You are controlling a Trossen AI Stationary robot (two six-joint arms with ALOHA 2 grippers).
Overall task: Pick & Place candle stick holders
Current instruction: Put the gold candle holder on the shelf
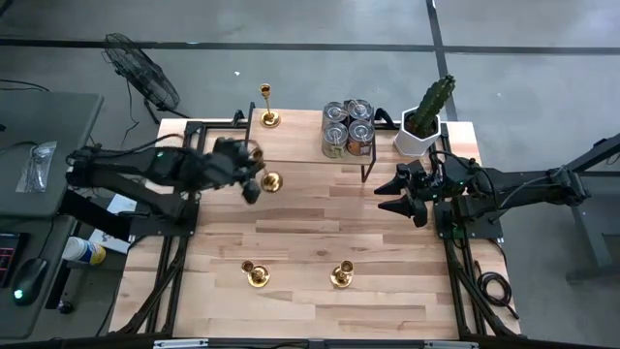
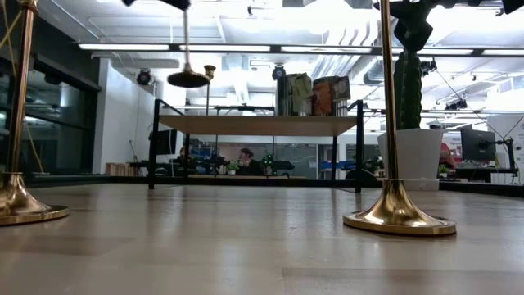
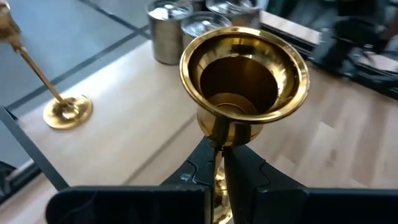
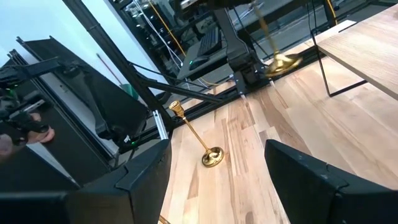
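Your left gripper [image 3: 219, 177] has its fingers pinched tight on the thin stem of a holder [image 3: 244, 78]. From above, that holder [image 1: 270, 180] sits at the gripper's tip, just in front of the raised shelf [image 1: 300, 145]. Only the low view shows you that its round base [image 2: 188, 79] hangs in the air, well above the shelf top and clear of the table [image 2: 246, 246]. The left wrist view looks down into the shiny brass cup, flared like a bell.

A second holder [image 1: 267, 105] stands upright on the shelf's far left corner, with ribbed metal cans [image 1: 348, 127] further right. Two more holders [image 1: 256, 274] [image 1: 342, 275] stand near the front edge of the pale wood-plank table, well apart.

Your right gripper [image 1: 395, 193] waits at the table's right side, near the potted cactus [image 1: 427, 116]. Its wrist view shows its fingers [image 4: 143, 180] spread wide, holding nothing.
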